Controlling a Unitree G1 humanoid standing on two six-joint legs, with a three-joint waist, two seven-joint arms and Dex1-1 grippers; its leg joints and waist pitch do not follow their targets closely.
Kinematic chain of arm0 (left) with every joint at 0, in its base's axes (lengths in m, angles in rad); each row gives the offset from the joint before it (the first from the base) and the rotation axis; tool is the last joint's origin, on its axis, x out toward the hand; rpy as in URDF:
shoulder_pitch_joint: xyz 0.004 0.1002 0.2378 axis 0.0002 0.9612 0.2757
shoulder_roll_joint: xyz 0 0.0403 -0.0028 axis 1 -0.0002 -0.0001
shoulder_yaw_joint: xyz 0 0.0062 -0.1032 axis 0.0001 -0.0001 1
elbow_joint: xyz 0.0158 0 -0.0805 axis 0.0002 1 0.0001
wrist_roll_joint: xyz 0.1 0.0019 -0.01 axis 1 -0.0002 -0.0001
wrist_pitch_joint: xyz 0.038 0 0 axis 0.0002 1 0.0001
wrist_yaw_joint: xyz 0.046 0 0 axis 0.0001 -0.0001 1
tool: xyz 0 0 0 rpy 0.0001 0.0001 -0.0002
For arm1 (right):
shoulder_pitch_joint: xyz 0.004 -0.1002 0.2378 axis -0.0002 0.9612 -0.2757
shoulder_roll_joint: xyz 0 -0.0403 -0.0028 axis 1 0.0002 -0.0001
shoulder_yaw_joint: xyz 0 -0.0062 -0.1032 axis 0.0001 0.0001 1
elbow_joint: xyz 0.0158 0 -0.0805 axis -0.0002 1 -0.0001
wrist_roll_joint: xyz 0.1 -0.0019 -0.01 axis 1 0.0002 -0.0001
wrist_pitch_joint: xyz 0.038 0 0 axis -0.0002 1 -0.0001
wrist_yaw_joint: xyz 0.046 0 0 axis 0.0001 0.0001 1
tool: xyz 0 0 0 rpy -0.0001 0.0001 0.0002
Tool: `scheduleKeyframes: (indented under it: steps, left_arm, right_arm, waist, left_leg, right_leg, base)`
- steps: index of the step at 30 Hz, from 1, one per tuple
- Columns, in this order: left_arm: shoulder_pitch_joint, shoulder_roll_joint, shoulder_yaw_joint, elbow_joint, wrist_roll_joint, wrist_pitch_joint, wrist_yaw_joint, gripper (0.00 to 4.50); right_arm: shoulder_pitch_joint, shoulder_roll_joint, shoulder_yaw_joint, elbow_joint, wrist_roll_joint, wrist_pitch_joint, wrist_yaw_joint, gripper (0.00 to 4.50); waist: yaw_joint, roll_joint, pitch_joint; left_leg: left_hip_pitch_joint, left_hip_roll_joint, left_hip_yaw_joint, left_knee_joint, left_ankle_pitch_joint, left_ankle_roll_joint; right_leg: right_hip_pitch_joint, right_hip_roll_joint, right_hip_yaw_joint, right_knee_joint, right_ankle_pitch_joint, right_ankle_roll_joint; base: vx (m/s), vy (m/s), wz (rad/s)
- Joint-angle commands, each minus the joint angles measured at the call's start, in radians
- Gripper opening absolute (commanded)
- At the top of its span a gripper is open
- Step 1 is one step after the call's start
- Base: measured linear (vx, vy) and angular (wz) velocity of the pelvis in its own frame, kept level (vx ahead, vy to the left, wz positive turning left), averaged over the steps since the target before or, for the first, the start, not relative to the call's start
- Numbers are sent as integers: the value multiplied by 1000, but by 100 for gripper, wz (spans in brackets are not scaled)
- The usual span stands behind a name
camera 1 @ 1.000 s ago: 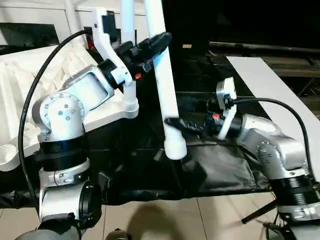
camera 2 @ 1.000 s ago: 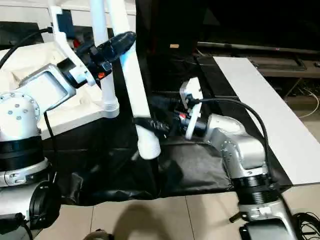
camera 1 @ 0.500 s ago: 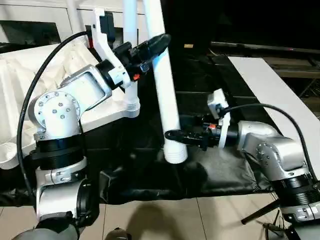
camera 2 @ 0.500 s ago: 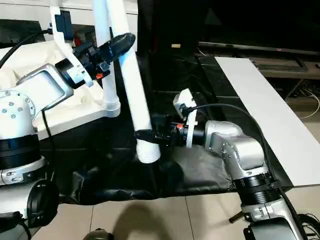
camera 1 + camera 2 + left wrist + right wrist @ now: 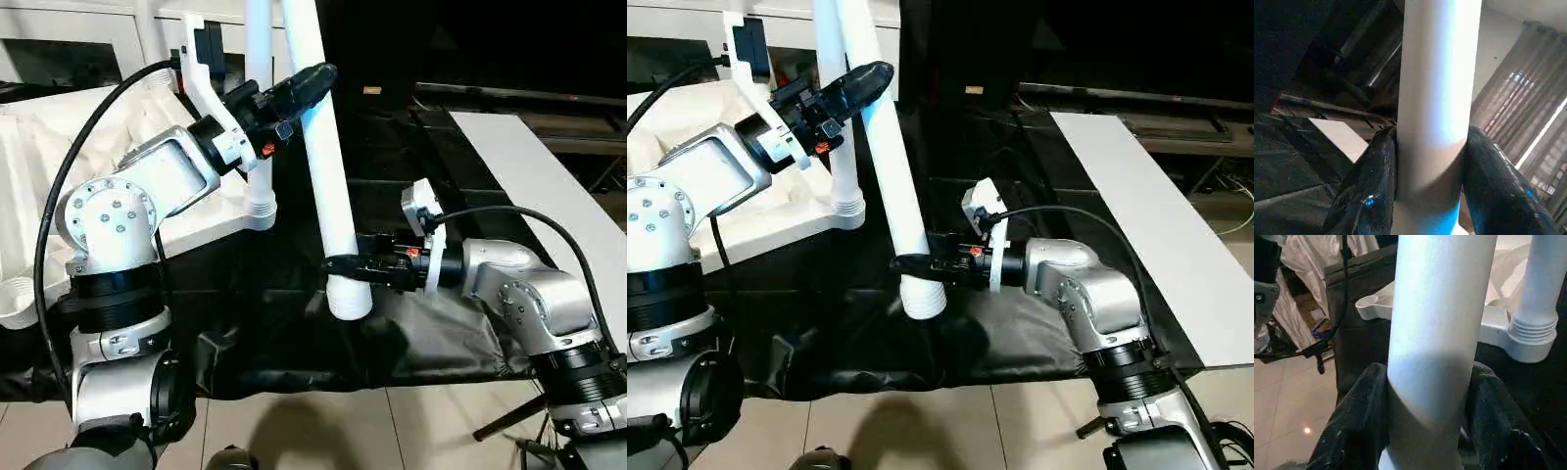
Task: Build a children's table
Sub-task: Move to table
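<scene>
Three white legs stand in view — one free beside the table top, two seated in its corners. One table top, one empty socket at its near corner. Two grippers — left, right — and one long white board well apart from the table top.

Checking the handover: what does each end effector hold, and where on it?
Both hold the same loose table leg: left end effector high on the shaft, right end effector near its lower end.

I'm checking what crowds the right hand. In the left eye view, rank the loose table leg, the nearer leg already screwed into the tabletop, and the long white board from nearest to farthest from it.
1. Loose table leg: between the right hand's fingers, near its lower end.
2. Nearer screwed-in leg: to the left, standing on the tabletop corner.
3. Long white board: far off, on the right.
</scene>
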Motion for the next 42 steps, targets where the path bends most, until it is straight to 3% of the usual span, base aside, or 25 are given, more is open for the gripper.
scheduleKeyframes:
  steps: [1,3,6,17,19,24,27,29,33,37,42]
  left_arm:
    - [-13,6,-16,-18,-2,-1,8,163]
    - [-11,5,-14,-18,0,0,17,163]
    - [-13,-2,-3,-1,4,-2,48,236]
    - [-23,-8,7,29,34,-17,115,307]
    - [-21,-15,10,33,24,-21,114,347]
    - [-19,-24,19,32,4,-21,121,382]
    - [-18,-17,21,27,-10,-10,112,395]
    - [-7,5,15,5,-46,18,63,414]
    - [14,8,15,-14,-100,61,20,437]
    - [46,22,-22,-67,-152,112,-43,437]
    - [105,81,-145,-169,-154,136,-155,437]
  right_arm:
    - [-9,13,-31,18,-31,-45,-47,191]
    - [-9,22,-39,20,-31,-53,-62,190]
    - [-6,34,-41,16,-34,-61,-79,188]
    - [5,44,-42,16,-38,-72,-82,186]
    - [3,45,-43,19,-37,-73,-82,186]
    - [3,43,-43,19,-32,-71,-76,186]
    - [4,36,-51,13,-3,-49,-49,186]
    - [8,2,-71,-13,88,33,50,186]
    - [19,-39,-61,-29,121,77,124,186]
    - [32,-65,-37,-43,121,90,162,186]
    - [37,-73,-10,-49,108,95,169,186]
  waist:
    - [0,3,-68]
    - [-1,3,-68]
    - [-1,5,-68]
    - [5,6,-69]
    - [5,6,-70]
    - [6,5,-70]
    - [6,4,-70]
    - [8,3,-70]
    - [10,2,-68]
    - [12,2,-68]
    - [9,8,-67]
  left_leg:
    - [27,57,-22,-70,-133,-32]
    - [27,56,-22,-71,-135,-34]
    - [28,57,-21,-72,-143,-39]
    - [28,56,-22,-72,-142,-44]
    - [28,56,-22,-71,-136,-44]
    - [28,56,-22,-71,-136,-42]
    - [27,55,-22,-71,-139,-37]
    - [28,54,-22,-69,-135,-23]
    - [27,56,-21,-68,-133,-23]
    - [26,56,-21,-69,-130,-30]
    - [28,57,-22,-72,-155,-41]
  right_leg:
    - [39,-76,49,-69,-83,-201]
    - [40,-74,49,-69,-81,-202]
    - [40,-75,49,-70,-79,-199]
    - [42,-73,49,-68,-55,-188]
    - [42,-73,50,-68,-52,-189]
    - [43,-74,49,-68,-53,-191]
    - [43,-74,49,-68,-55,-194]
    - [45,-72,49,-67,-47,-199]
    - [43,-73,49,-66,-55,-205]
    - [44,-76,48,-68,-68,-213]
    - [40,-73,49,-71,-108,-201]
  base:
    - [0,0,0]
    - [0,0,0]
    - [0,0,0]
    - [0,0,0]
    - [0,0,0]
    - [0,0,0]
    - [0,0,0]
    - [0,0,0]
    - [0,0,0]
    - [0,0,0]
    - [0,0,0]
